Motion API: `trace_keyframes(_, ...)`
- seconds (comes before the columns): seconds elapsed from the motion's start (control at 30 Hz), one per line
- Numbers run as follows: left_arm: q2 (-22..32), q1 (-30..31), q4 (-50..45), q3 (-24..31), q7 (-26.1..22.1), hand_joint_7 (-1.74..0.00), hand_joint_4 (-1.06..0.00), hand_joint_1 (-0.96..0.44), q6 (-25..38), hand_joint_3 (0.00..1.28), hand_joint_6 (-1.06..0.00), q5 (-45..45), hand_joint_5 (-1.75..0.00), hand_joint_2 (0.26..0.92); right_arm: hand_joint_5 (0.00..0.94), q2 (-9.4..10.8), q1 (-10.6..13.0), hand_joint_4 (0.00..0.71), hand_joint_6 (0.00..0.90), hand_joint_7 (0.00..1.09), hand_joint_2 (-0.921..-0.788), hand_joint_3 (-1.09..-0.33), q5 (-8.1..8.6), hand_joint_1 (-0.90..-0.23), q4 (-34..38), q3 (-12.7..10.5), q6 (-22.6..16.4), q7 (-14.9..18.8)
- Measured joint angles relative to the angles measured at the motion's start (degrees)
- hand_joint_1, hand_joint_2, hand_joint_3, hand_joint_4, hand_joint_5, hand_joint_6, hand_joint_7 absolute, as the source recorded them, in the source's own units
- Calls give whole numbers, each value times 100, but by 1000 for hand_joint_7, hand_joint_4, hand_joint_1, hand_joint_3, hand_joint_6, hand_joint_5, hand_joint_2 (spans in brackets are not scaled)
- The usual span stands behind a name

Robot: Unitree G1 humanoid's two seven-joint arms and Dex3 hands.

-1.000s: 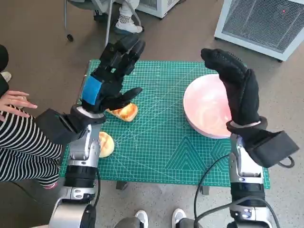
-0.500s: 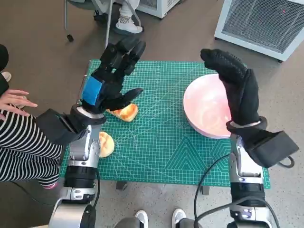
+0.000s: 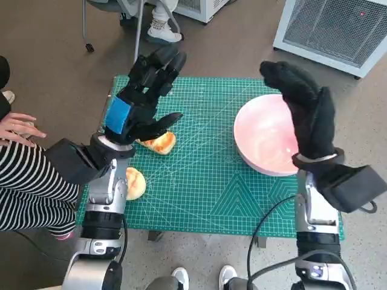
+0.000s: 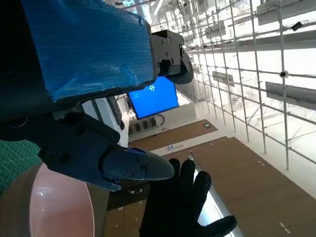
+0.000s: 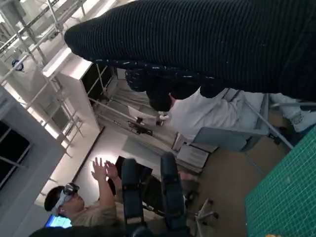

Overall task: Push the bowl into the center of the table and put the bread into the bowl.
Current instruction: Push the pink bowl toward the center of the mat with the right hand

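Neither step looks begun. The right robot hand (image 3: 305,112) hangs empty, fingers spread, over the bowl (image 3: 266,142), which sits beneath it toward the counter's (image 3: 205,193) right side. The left robot hand (image 3: 142,99), also unclenched, hovers above the bread (image 3: 158,142). Next, I'd say, the right must push the bowl leftward.

Blue-taped black left robot hand (image 3: 134,103), knit-gloved right robot hand (image 3: 305,109)

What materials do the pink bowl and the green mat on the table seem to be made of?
The bowl looks like glazed ceramic or hard plastic: its pale pink inside is smooth and shows soft, cloudy reflections, so the pictures cannot decide between the two. The mat looks like a matte rubbery or vinyl cutting mat: it lies flat, shows little glare and carries printed white grid lines and triangles.
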Motion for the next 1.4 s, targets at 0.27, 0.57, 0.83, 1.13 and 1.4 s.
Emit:
trace_keyframes(0.27,20,39,-7,26,1,-571,-180,-471,0,213,1,-1,-27,921,1,-525,8,166,0,553,-921,-740,218,-730,233,-587,-30,13)
trace_keyframes(0.57,23,40,28,35,0,-572,-185,-473,-32,205,1,1,-27,921,0,-839,-55,119,-1,493,-921,-792,17,-694,989,-1049,-278,-595)
trace_keyframes(0.83,32,39,146,61,2,-573,-187,-476,-119,204,1,1,-26,921,0,-1175,-358,89,-1,440,-921,-815,-22,-676,2291,-1362,-413,-849)
trace_keyframes(1.13,35,38,225,65,3,-575,-190,-478,-148,201,1,3,-26,921,0,-1318,-870,8,-1,333,-921,-896,4,-606,3838,-1525,-412,-859)
trace_keyframes(1.4,47,38,225,66,5,-577,-191,-480,-211,199,1,4,-24,921,10,-1316,-1067,20,2,312,-921,-931,-7,-591,4703,-1542,-90,-897)
